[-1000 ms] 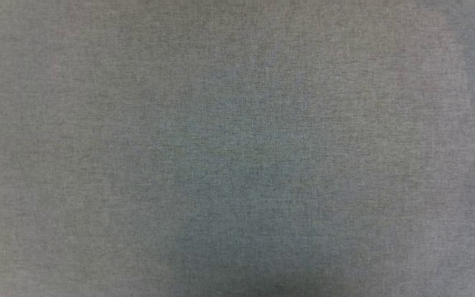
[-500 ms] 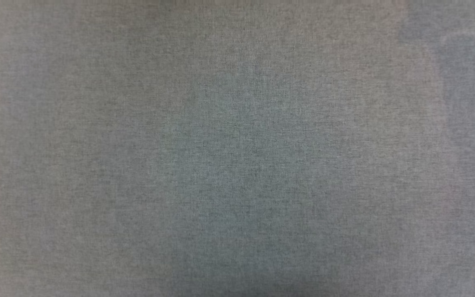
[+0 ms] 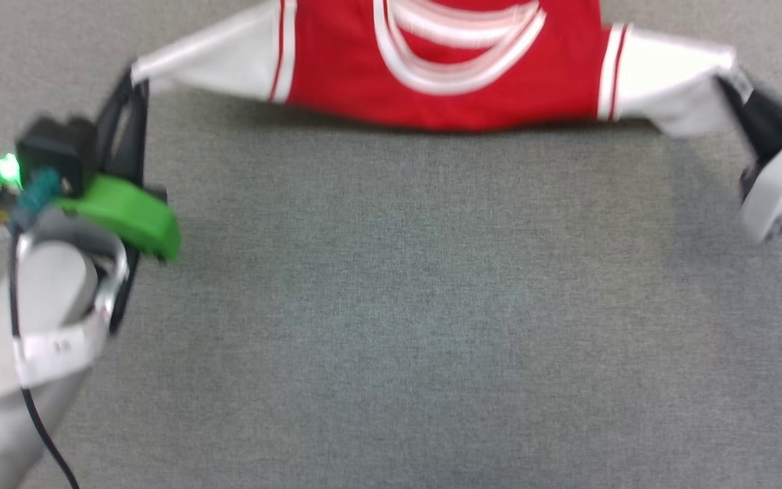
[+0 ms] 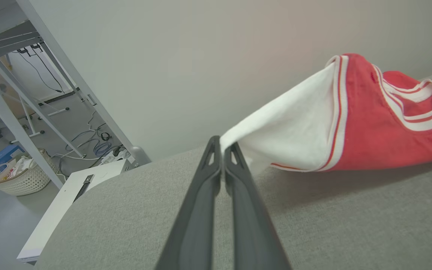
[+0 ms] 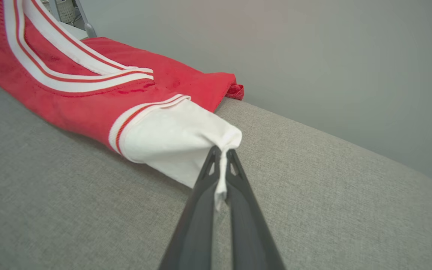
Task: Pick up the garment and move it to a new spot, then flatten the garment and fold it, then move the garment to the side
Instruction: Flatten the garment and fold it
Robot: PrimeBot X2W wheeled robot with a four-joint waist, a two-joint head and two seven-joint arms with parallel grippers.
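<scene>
The red garment (image 3: 445,61) is stretched between the two arms at the far side of the grey cloth surface (image 3: 391,305). Its striped collar faces up and its red middle sags onto the cloth. The left gripper (image 3: 134,78) has its fingers pressed together on the tip of one white sleeve (image 3: 214,58). The right gripper (image 3: 727,81) pinches the tip of the other sleeve (image 3: 669,88), and the right wrist view shows a strip of white fabric caught between its fingers. Both sleeve ends are lifted off the surface.

A broad stretch of grey cloth lies between the garment and the robot. In the right wrist view the garment's far red hem (image 5: 234,90) reaches about to the back edge of the surface, where a pale wall (image 5: 313,56) rises. In the left wrist view the surface's side edge falls away to the left of the fingers. Beyond it are a white board (image 4: 69,202), a slanted metal frame (image 4: 51,93) and cables (image 4: 96,144) on the floor.

A white woven basket (image 4: 21,182) stands on the floor by the frame. It holds pale crumpled things, perhaps cloth or paper, too small to tell.
</scene>
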